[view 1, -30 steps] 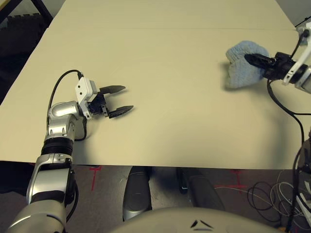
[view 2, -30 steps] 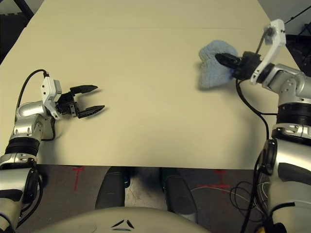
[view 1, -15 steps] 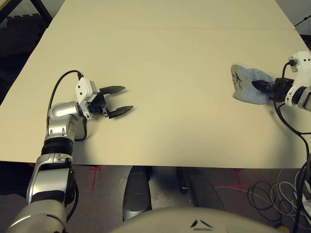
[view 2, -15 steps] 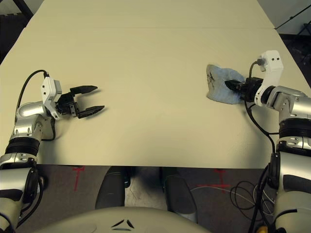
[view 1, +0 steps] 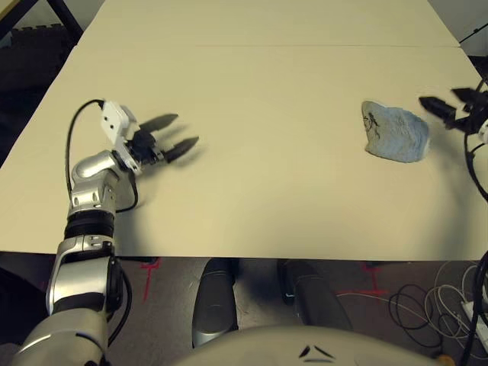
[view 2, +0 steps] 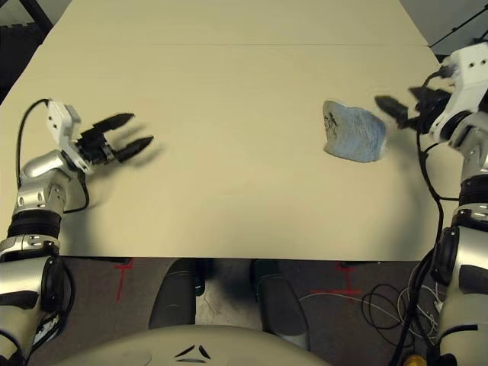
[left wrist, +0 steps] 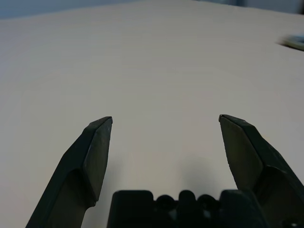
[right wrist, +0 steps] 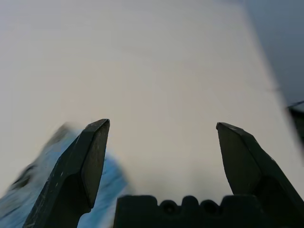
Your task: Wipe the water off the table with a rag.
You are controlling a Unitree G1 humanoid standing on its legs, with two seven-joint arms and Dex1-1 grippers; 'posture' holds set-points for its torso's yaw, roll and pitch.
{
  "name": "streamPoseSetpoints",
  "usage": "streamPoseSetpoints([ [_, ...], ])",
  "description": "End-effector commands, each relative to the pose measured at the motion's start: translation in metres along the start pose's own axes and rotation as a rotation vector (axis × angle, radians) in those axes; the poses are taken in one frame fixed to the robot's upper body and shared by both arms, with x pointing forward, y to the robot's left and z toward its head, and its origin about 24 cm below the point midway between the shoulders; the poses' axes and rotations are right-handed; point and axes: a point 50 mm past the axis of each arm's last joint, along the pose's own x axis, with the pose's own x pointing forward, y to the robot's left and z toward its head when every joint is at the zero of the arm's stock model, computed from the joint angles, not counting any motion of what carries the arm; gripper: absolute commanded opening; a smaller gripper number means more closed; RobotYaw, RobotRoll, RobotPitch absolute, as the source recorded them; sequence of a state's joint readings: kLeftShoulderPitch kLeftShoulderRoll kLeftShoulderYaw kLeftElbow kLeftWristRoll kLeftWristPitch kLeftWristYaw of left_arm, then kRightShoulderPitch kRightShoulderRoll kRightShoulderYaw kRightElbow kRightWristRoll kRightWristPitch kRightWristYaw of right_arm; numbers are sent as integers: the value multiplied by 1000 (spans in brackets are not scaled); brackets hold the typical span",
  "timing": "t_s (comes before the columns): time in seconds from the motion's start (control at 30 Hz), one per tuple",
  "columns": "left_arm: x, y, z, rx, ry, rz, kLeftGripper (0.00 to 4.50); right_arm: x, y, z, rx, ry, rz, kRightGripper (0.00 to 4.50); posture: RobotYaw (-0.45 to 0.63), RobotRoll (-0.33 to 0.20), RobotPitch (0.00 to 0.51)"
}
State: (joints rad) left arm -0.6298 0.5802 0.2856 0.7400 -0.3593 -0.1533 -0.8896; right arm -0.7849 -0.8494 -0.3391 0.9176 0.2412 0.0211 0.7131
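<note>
Table (view 2: 229,191): broad, pale cream, flat, a thin seam line crossing its far part. Left arm (view 1: 84,282) reaches over the near left part of the tabletop; right arm (view 2: 467,255) reaches over the right side. Left gripper (view 1: 187,128): fingers spread wide, nothing between them. Right gripper (right wrist: 163,123): likewise spread wide and empty, just beside the rag but without a hold on it. Rag (view 2: 356,136): light blue-grey with whitish patches, lying on the right part of the table, next to the right gripper on the side toward the middle. It lies crumpled and compact, its edges uneven. Handling, judged by look: light, soft and limp, with little risk of breaking; if damp, somewhat heavier and inclined to cling to the surface. Best hold would be a pinch of gathered cloth near the middle or the thicker right side, leaving enough spread beneath for wiping; a thin corner may slip out or let the rest bunch up. Dark marks (view 2: 330,122): thin, squiggly, at the rag's left edge. Water: cannot tell from here whether any remains, so completion is uncertain. If wiping is finished, the rag can stay down and both arms draw back; otherwise a fresh grasp is needed.
</note>
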Motion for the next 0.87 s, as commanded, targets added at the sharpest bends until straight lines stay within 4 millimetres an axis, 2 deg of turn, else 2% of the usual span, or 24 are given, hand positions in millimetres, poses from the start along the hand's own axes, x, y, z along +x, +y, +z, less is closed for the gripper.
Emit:
streamPoseSetpoints([
  [0.03, -6, 21, 1, 32, 15, 221, 4500, -7, -12, -4, 3, -67, -117, 4473, 126, 0, 183],
  [0.17, -13, 37, 3, 6, 4, 376, 4500, -12, -16, -17, 17, -94, -214, 4473, 128, 0, 184],
  [0.3, -18, 45, 2, 0, 12, 465, 4500, -16, -15, -32, 62, -99, -268, 4473, 123, 0, 182],
  [0.57, -20, 50, -1, 19, 38, 519, 4500, -19, -9, -48, 94, -96, -295, 4473, 115, 0, 179],
  [0.87, -20, 50, -2, 36, 52, 523, 4500, -19, -7, -52, 116, -100, -306, 4473, 93, 0, 181],
])
